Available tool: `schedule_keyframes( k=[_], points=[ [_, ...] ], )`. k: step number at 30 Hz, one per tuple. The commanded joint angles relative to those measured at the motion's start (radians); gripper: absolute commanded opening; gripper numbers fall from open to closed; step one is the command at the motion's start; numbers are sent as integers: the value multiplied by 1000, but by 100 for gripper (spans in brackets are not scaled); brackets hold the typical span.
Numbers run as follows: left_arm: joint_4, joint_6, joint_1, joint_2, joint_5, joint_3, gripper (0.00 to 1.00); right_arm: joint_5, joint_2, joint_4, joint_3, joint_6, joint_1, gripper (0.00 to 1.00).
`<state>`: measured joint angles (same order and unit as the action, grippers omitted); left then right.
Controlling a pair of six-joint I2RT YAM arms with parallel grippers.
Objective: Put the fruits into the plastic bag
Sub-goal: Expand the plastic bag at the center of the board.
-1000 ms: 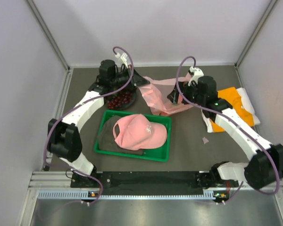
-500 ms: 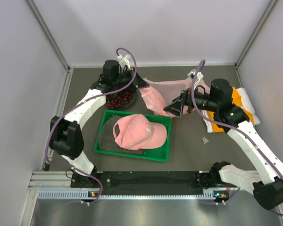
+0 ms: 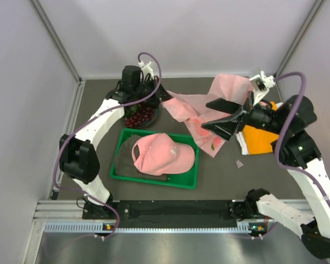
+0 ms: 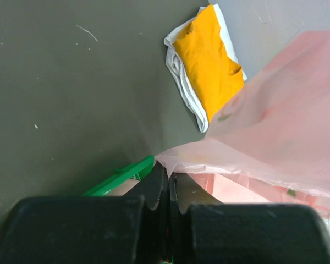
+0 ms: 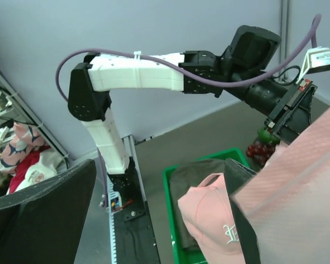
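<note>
Pink plastic bag (image 3: pixel 193 113) hangs stretched above the far middle of the table (image 3: pixel 225 179), pulled out between the two arms. Its left edge is pinched in the closed fingers of the left gripper (image 3: pixel 164 95), and the left wrist view shows the film's border right at the fingertips. Its right side is draped over one finger of the right gripper (image 3: pixel 223 116), whose jaws stand wide apart and clamp nothing. The bag's lower corner droops toward the far right corner of the green tray (image 3: pixel 154 182). The fruits (image 3: pixel 138 116) lie at the far left under the left wrist, just beyond the tray's far left corner and just left of the bag's pinched edge. Only the dark red grapes show clearly. The tray holds a pink cap (image 3: pixel 162 154) resting on a dark cloth (image 3: pixel 122 159). An orange cloth (image 3: pixel 258 142) lies by the right wall, partly under the right arm. Bare tabletop shows to the right of the tray, with a small pale scrap (image 3: pixel 239 163) on it, and along the back wall. Pale walls close in three sides.
</note>
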<state>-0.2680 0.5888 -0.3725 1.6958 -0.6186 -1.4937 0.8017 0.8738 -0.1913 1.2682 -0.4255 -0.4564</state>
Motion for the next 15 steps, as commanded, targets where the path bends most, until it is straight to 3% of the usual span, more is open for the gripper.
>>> schedule_keyframes(
  k=[1, 3, 8, 13, 15],
  points=[
    [1, -14, -35, 2, -3, -114, 0, -14, 178, -41, 22, -3, -47, 99],
    [-8, -20, -43, 24, -21, -161, 0, -78, 270, -74, 34, 76, -76, 99],
    [-30, -72, -46, 59, -32, -211, 0, -36, 430, 19, 28, 53, -94, 99],
    [-53, -89, -46, 102, -12, -231, 0, 25, 456, 67, 40, 74, -129, 99],
    [-51, -87, -45, 116, -12, -227, 0, 141, 442, 93, 57, 113, -156, 99]
  ],
)
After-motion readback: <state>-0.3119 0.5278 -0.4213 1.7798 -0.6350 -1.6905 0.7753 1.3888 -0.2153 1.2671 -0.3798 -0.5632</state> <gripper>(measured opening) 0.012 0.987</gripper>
